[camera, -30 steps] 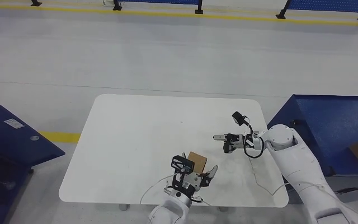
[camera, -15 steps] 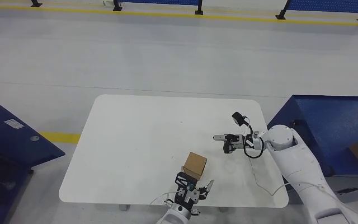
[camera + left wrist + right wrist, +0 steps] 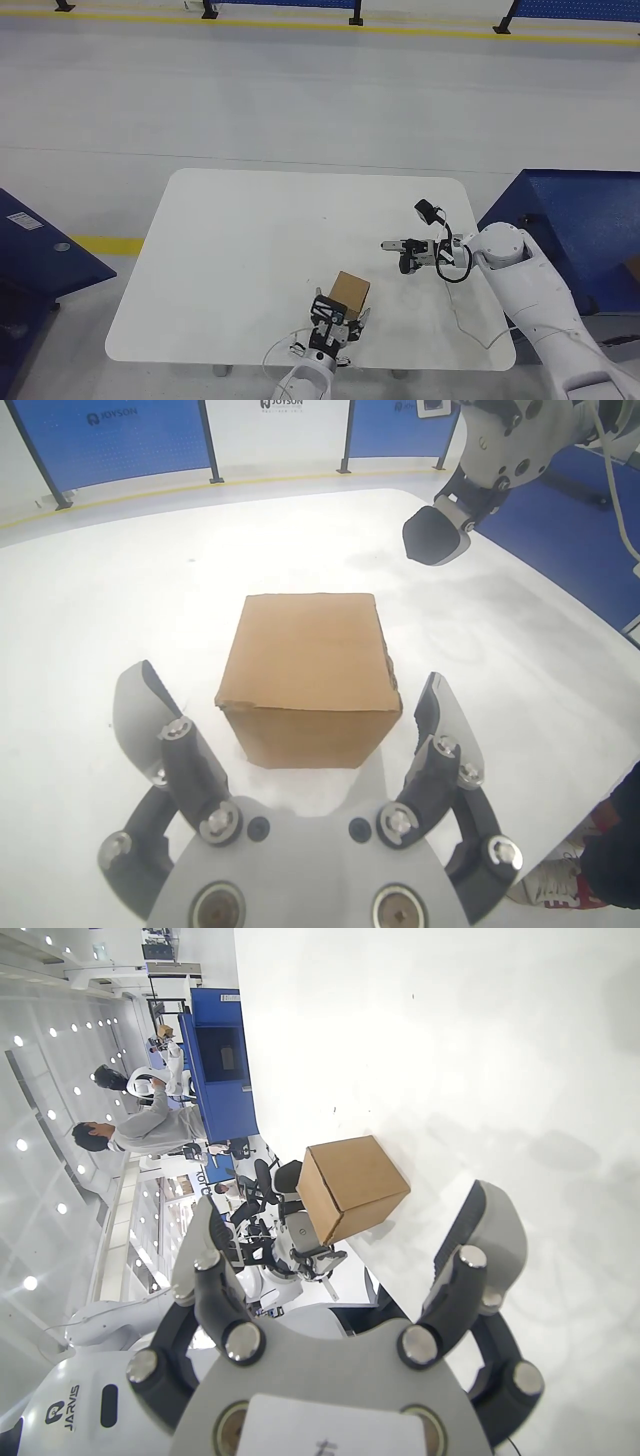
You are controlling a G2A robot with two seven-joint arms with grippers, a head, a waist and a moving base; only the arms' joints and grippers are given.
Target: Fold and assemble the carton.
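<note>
A closed brown carton stands upright on the white table, near its front edge. My left gripper is just on the near side of it, open, with its fingers apart at either side of the carton's near face and not touching it. In the left wrist view the left gripper holds nothing. My right gripper hovers to the carton's far right, open and empty. The right wrist view has the right gripper facing the carton, well apart from it.
A blue bin stands off the table's right side and another blue one off the left. The table's front edge runs close behind the left gripper. Bare tabletop spreads to the left of and beyond the carton.
The left gripper drew back off the carton toward the table's front edge, then came a little closer again. The carton and the right arm have stayed put.
</note>
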